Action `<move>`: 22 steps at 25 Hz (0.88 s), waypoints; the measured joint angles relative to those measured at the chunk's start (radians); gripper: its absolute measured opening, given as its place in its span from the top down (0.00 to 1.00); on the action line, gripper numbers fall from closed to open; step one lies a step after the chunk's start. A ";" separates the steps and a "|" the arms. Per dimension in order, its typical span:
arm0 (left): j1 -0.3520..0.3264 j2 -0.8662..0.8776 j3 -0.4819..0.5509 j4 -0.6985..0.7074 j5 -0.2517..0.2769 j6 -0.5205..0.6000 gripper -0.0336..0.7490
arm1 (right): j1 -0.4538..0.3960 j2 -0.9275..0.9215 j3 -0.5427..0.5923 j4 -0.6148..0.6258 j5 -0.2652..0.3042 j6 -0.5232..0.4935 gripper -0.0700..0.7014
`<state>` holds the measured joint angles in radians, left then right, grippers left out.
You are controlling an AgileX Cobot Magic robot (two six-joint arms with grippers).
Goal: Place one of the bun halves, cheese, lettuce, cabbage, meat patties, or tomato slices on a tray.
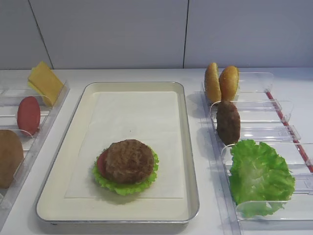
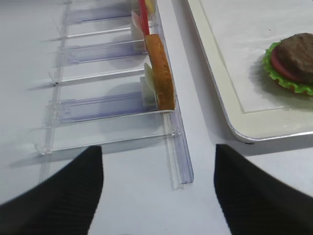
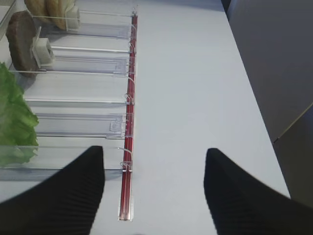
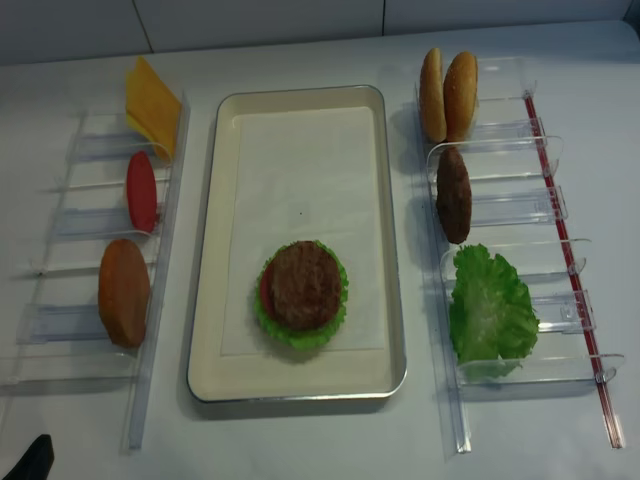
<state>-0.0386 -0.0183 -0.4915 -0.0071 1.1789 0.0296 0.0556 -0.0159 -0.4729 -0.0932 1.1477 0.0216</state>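
The cream tray (image 1: pixel 190 147) lies in the middle of the table. On its near half sits a stack: a frilly lettuce (image 1: pixel 124 188) leaf, a tomato slice (image 1: pixel 101 162) and a meat patty (image 1: pixel 129 160) on top. My right gripper (image 3: pixel 154 152) hangs open and empty over bare table, right of the red-edged holder. My left gripper (image 2: pixel 157 148) is also open and empty, above the table by the near end of the left holder, with the tray's corner (image 2: pixel 244 132) to its right. Neither gripper touches any food.
The right clear holder (image 1: pixel 274 105) carries two bun halves (image 1: pixel 221 82), a second patty (image 1: pixel 228 122) and a lettuce leaf (image 1: pixel 259 176). The left holder (image 4: pixel 150 330) carries the cheese (image 1: pixel 45 82), a tomato slice (image 1: pixel 28 114) and a bun half (image 2: pixel 159 71).
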 joint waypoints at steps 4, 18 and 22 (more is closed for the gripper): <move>0.000 0.000 0.000 0.000 0.000 0.000 0.40 | 0.000 0.000 0.000 0.000 0.000 0.000 0.33; 0.000 0.000 0.000 0.000 0.000 0.000 0.40 | 0.000 0.000 0.000 0.000 0.000 0.000 0.38; 0.000 0.000 0.000 0.000 0.000 0.000 0.40 | 0.000 0.000 0.000 0.000 0.000 0.000 0.38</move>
<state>-0.0386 -0.0183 -0.4915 -0.0071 1.1789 0.0296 0.0556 -0.0159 -0.4729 -0.0932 1.1477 0.0216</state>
